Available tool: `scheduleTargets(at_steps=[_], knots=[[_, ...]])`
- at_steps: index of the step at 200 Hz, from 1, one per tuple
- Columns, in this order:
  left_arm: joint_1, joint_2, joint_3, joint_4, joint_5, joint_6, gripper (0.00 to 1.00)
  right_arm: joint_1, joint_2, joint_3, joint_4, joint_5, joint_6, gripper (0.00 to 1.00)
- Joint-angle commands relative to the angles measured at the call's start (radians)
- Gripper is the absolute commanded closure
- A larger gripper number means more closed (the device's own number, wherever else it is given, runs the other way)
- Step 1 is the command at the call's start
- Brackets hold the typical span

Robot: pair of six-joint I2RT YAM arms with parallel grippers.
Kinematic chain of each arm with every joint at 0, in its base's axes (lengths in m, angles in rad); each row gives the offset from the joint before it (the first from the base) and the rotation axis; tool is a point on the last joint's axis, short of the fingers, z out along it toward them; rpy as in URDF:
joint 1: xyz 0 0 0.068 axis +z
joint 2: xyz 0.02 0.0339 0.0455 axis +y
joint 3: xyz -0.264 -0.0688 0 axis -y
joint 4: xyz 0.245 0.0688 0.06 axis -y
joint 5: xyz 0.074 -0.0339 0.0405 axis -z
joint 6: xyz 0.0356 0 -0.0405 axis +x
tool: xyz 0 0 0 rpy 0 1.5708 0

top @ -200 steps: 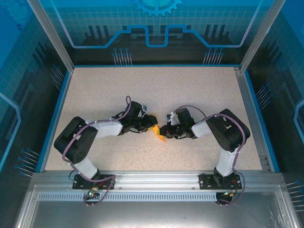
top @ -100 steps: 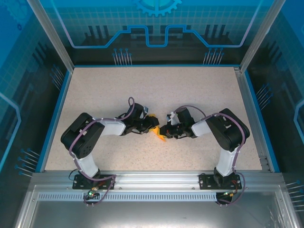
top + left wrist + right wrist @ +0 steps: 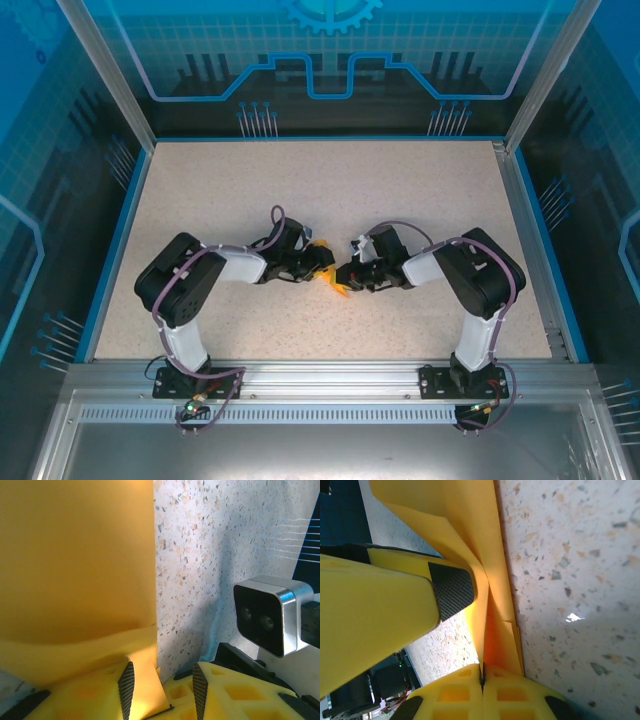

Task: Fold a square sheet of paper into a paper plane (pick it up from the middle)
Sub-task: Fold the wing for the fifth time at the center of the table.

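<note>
LAB BENCH: Two robot arms meet nose to nose at the centre of the desk over a square sheet of paper, already partly folded into a small orange wedge just below where they meet. The right hand is pressed together on a fold of the sheet, and the crease runs up out of its closed tips at the bottom of its own camera's frame. The left hand stands part spread. In its wrist view a loose corner of paper lies between the two dark pads, against the left-hand one. Bare desk shows before the other pad, so it grips nothing yet. From the right wrist, one of its fingers shows at mid-left, its pad appearing to touch the raised flap.

The step looks to be a mid-fold crease, one hand anchoring while the other works a flap. To do it well, the right hand's pinch should hold firm. The left should close squarely on the flap's edge, not its very corner, then carry it over low along the crease line. Pulling the hands apart risks tearing thin paper or dragging the fold askew.
</note>
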Motion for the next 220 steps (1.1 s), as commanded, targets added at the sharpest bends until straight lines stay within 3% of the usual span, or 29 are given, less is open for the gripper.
scheduleTargets(at_steps=[1, 158, 220], knots=[[0.049, 0.023, 0.006, -0.063, -0.04, 0.034, 0.6, -0.008, 0.039, -0.013, -0.161, 0.076, -0.039, 1.0], [0.26, 0.07, 0.18, -0.233, 0.056, 0.207, 0.56, -0.008, 0.055, 0.003, -0.186, 0.051, -0.062, 1.0], [0.315, -0.061, 0.194, -0.261, 0.09, 0.207, 0.52, -0.009, 0.065, 0.031, -0.205, 0.038, -0.044, 1.0]])
